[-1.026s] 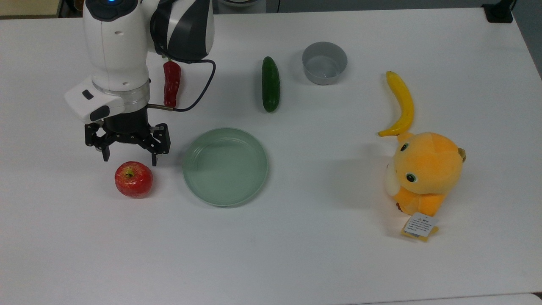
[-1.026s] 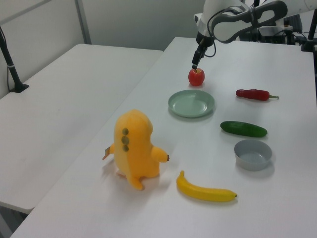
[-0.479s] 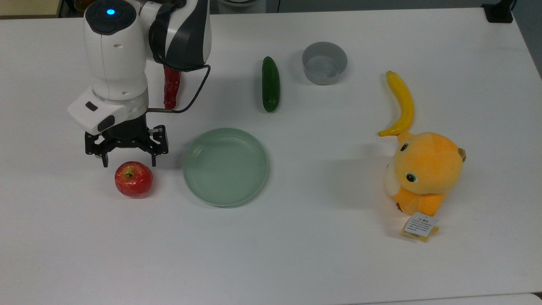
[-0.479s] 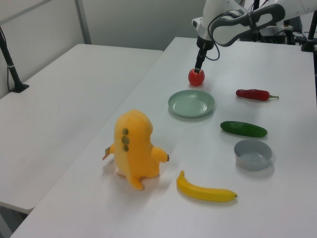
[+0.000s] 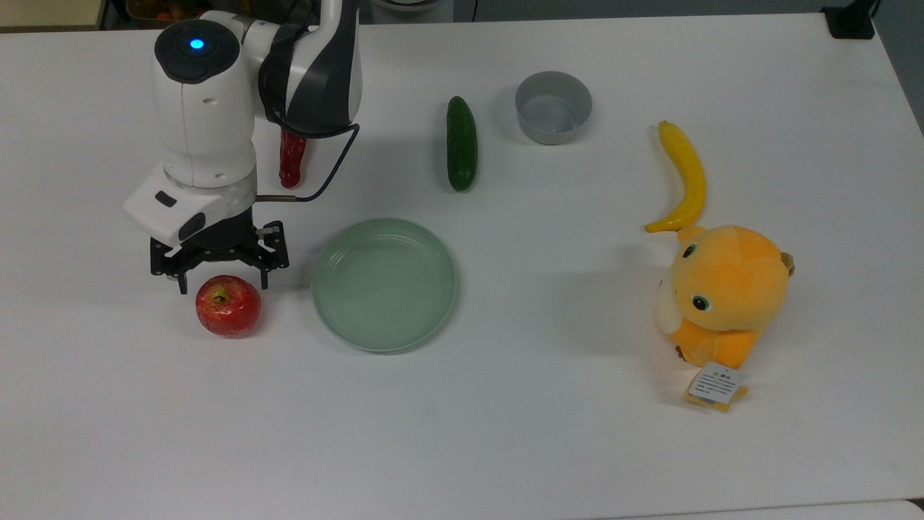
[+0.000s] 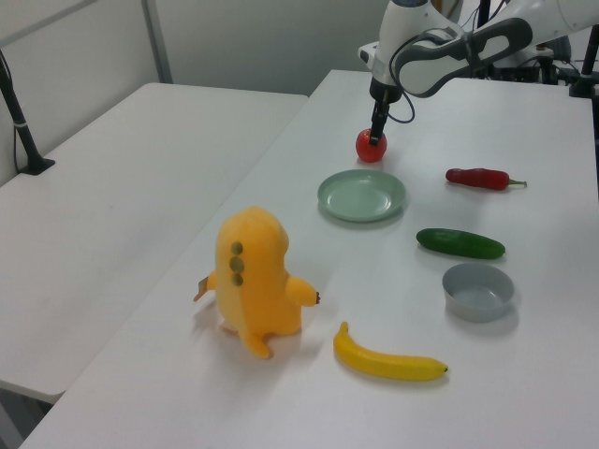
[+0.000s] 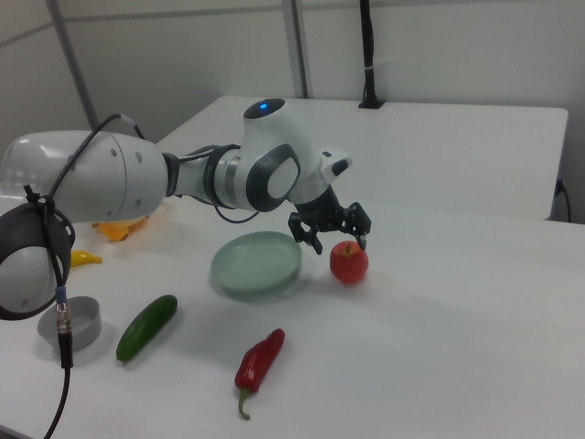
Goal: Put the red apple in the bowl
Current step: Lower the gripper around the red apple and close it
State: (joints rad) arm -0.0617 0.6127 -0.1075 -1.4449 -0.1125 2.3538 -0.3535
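**Pincer spread over the apple; bowl stands apart**

The red apple (image 5: 228, 305) sits upright on the white counter (image 5: 505, 433), stem dimple facing up. It is round, with no long axis to report. In the top view it lies just left of the pale green plate (image 5: 385, 284), not touching it. The bowl (image 5: 554, 107) stands upright with its mouth up, well apart from the apple, beyond the plate and toward the top view's right. A cucumber (image 5: 461, 143) lies just left of the bowl in the top view, its long axis running from the far edge toward the near edge.

The counter is plain white. A second white table (image 6: 122, 196) stands beside it on the left view's left. Pale walls and upright posts show behind in the right view.

Also on the counter: a red chili pepper (image 7: 259, 360), partly hidden behind the arm in the top view; a banana (image 5: 684, 178); and an orange plush toy (image 5: 725, 296) with a paper tag, just below the banana in the top view.

The arm (image 5: 209, 108) reaches in from the far edge in the top view, wrist bent down. The pincer (image 5: 221, 283) points downward just above the apple's far side, its fingers (image 5: 264, 277) set apart to either side. Contact with the apple cannot be made out.
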